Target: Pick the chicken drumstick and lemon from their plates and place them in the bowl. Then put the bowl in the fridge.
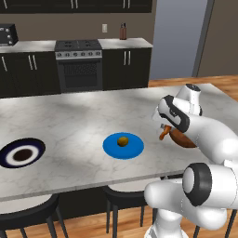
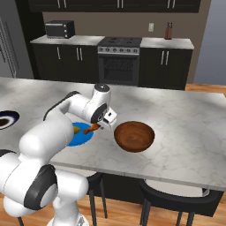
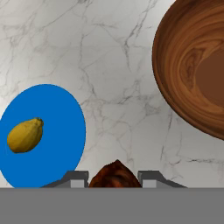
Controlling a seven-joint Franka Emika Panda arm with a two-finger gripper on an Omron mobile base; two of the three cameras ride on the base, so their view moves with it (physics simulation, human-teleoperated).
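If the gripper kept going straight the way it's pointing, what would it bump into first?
Probably the bare marble counter. The gripper, shut on the chicken drumstick, points down at the stone between the blue plate and the wooden bowl. Depth is hard to judge, but neither seems to lie in its line.

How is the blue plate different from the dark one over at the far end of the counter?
The blue plate is plain bright blue all over, while the navy plate is dark with a white ring and a dark centre. The blue plate holds the lemon; the navy plate holds nothing. The blue plate lies near the gripper and the wooden bowl; the navy plate lies far off to the side. Both are round, flat and similar in size.
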